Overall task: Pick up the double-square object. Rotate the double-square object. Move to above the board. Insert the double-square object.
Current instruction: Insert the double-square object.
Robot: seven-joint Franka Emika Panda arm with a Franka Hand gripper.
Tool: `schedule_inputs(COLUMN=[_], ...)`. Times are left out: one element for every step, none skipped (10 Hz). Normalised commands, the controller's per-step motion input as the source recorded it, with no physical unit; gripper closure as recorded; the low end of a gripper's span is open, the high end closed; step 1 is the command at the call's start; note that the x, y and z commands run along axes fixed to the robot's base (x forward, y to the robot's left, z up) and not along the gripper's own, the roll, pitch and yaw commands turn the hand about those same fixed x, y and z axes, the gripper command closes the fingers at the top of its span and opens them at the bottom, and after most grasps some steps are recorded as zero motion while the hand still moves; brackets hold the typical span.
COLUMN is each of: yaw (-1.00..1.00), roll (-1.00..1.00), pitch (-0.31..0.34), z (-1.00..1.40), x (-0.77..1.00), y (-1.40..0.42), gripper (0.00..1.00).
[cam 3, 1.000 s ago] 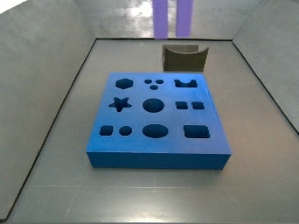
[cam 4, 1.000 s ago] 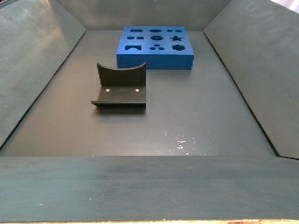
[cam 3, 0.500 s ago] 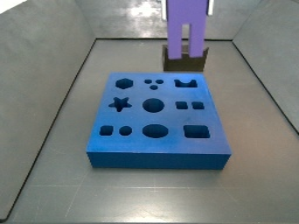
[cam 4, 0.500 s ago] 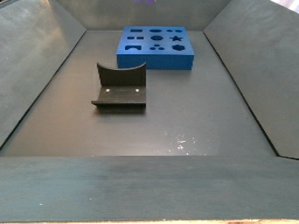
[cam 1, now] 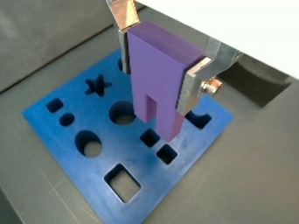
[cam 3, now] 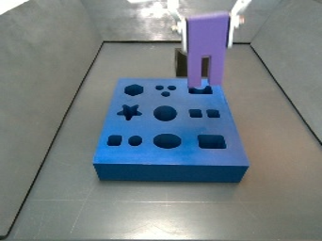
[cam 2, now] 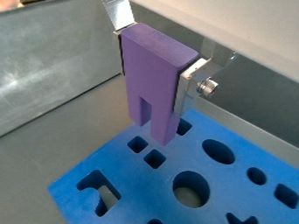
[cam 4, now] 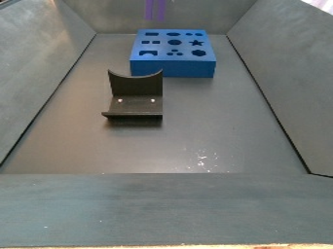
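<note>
The gripper (cam 1: 163, 54) is hanging above the board (cam 1: 70, 171) and is clamping the double-square object (cam 1: 158, 77) between its silver fingers (cam 1: 195, 84), one plate pressing on each side of the block in both wrist views. The lavender object (cam 2: 156, 83) is hanging upright with its notched lower end pointing down at the board (cam 2: 117, 179), clear of the blue surface.

In a side view, the object (cam 3: 206, 49) is hovering over the board's (cam 3: 164, 162) far edge, its two lower prongs just above the cutouts there. In a side view from the opposite end, only the object's lower tip (cam 4: 156, 12) is showing at the top edge, above the board (cam 4: 182, 66). The dark U-shaped holder (cam 4: 134, 98) is sitting on the floor, well apart from the board, nearer that camera.
</note>
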Motion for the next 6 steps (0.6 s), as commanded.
schedule_inputs(yaw=[0.04, 0.07, 0.08, 0.02, 0.0, 0.04], roll=[0.11, 0.22, 0.39, 0.33, 0.0, 0.14], pitch=[0.0, 0.0, 0.057, 0.171, 0.0, -0.06], z=[-0.56, -0.51, -0.47, -0.2, -0.03, -0.5], x=[0.35, 0.28, 0.23, 0.03, 0.0, 0.0], y=[0.0, 0.0, -0.02, 0.0, 0.0, -0.06], gripper=[1.0, 1.0, 1.0, 1.0, 1.0, 1.0])
